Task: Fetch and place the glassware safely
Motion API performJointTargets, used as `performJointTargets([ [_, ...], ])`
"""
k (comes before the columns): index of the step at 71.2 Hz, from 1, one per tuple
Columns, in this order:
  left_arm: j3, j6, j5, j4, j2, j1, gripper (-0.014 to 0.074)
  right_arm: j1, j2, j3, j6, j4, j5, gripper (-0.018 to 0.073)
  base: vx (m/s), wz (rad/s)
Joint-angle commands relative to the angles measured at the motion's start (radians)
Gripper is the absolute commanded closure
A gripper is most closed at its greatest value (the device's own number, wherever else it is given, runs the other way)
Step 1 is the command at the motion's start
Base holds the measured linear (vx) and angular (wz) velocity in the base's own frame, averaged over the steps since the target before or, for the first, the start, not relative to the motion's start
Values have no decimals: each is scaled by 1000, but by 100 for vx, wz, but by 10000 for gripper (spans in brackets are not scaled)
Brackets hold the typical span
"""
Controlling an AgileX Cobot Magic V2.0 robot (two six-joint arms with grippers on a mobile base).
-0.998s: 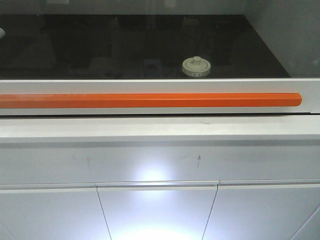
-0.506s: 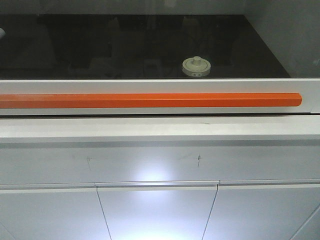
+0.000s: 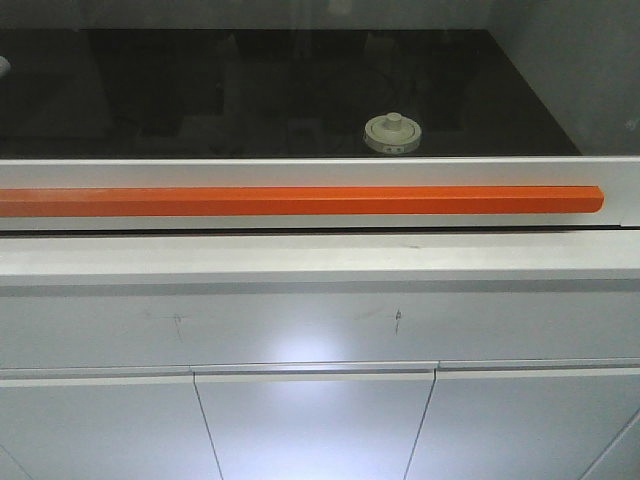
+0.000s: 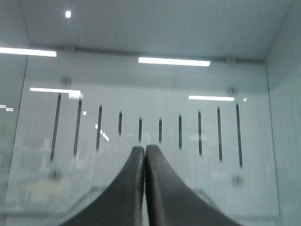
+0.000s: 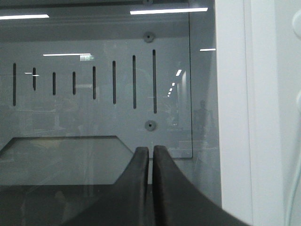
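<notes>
Glossy black worktop (image 3: 200, 100), matt cream jar lid (image 3: 392, 128), smooth orange bar (image 3: 300, 200), satin white cabinet fronts (image 3: 315, 425)

glass jar (image 3: 392, 134) | cream-white knobbed lid on | upright | dark surface, right of centre

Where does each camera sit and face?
Front: outside the cabinet, looking down at the glass jar on the dark worktop beyond the orange bar; no robot visible.
Left wrist: behind the shut left end effector, facing a slotted panel.
Right wrist: behind the shut right end effector, facing slots too.
Both wrist views show such a slotted panel.
</notes>
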Motion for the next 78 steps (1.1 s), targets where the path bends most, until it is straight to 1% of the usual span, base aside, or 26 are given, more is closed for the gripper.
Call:
performJointTargets([
  [1,-146,-7,-42,-7,141,-7,603,-1,112,-137,-9,-10,-54,560,0,0],
  [5,-213,-7,-42,-7,216,-7,603,-1,184,-196,-9,-10,-54,560,0,0],
  [11,-255,-7,-51,-7,307,-7,603,-1,279,-257,-9,-10,-54,560,0,0],
  [22,-256,-7,-65,-7,418,-7,603,-1,408,-282,-6,-10,-73,560,0,0],
  [29,-256,-8,-43,-7,468,-7,603,-1,466,-280,-6,-10,-69,560,0,0],
  [44,-256,-8,50,-7,543,-7,603,-1,576,-276,-6,-10,-69,560,0,0],
  [54,-255,-8,160,-7,567,-7,603,-1,627,-276,-1,-4,-65,560,0,0],
  [61,-243,-8,213,-7,568,-7,603,-1,646,-276,7,7,-19,560,0,0],
  [67,-202,-8,189,-7,567,-7,603,-1,655,-276,7,7,18,560,0,0],
  [70,-165,-8,153,-7,567,-7,603,-1,658,-273,7,7,23,560,0,0],
  [78,-49,-8,36,-7,567,-7,603,-1,655,-203,14,7,-63,560,0,0],
])
